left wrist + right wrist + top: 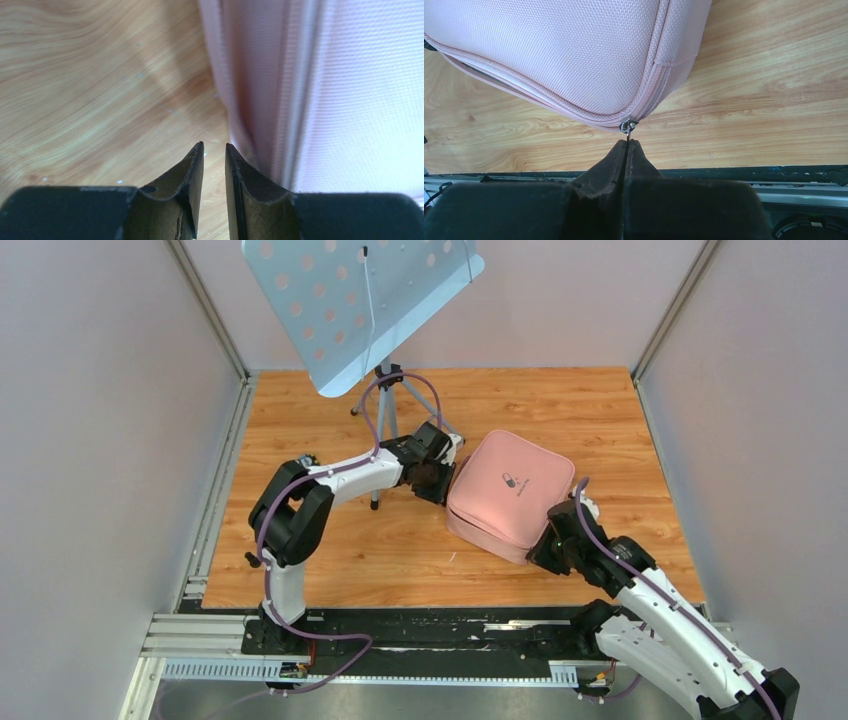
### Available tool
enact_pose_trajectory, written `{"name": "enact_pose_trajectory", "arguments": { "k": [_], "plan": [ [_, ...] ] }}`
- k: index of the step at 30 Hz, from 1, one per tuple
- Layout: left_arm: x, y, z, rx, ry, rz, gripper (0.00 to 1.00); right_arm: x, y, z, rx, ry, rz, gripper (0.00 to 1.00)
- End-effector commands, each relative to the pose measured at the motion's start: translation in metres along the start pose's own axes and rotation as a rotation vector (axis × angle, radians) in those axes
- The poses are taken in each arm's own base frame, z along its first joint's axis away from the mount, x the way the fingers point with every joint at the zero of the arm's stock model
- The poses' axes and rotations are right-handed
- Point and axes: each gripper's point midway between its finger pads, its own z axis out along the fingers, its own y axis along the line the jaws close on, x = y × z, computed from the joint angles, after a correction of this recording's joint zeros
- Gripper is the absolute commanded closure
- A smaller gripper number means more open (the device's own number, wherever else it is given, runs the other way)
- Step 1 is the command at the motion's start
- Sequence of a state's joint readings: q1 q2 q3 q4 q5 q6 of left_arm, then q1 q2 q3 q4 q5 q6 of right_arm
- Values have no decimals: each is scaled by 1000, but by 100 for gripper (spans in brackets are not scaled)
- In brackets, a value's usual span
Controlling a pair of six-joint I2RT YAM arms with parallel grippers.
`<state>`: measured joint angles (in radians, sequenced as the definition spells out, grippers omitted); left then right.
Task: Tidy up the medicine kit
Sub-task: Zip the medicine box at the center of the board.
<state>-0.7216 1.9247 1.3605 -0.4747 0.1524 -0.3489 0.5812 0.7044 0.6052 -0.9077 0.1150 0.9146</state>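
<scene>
Warm wood-grain tabletop (330,550) fills the floor of a grey-walled booth, with a perforated music stand (350,300) on its tripod at the back left. Right of centre lies the medicine kit (510,495), a pink soft case flat on the wood with its lid down and the small dark pill logo (512,481) facing up. The left gripper (445,488) reaches in low against the kit's left side. In the left wrist view its fingers (192,170) stand a narrow slit apart with nothing between them, and the right-hand finger is just beside the pink side wall. The right gripper (538,548) sits at the kit's near right corner. In the right wrist view its fingers are pressed tight together, pinching the metal zipper pull (627,126) at the rounded corner of the zip track.
</scene>
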Motion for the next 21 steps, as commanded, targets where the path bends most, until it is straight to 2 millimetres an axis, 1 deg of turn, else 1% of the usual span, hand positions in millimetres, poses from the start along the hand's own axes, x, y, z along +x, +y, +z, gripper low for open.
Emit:
{"name": "enact_pose_trajectory", "arguments": {
  "k": [1,7,13,17,21],
  "plan": [
    [-13,-37,4,74,-40,51,69,-23,32,-11,-112,-72,-11,100],
    [0,-72,13,128,-20,93,69,-18,54,-6,-192,-30,-35,100],
    [9,-97,15,186,-10,92,70,-14,71,4,-210,-15,-69,100],
    [13,-105,13,200,-8,93,70,-15,90,4,-241,-8,-92,100],
    [13,-106,12,201,-9,89,71,-15,100,1,-258,-8,-116,100]
  ]
}}
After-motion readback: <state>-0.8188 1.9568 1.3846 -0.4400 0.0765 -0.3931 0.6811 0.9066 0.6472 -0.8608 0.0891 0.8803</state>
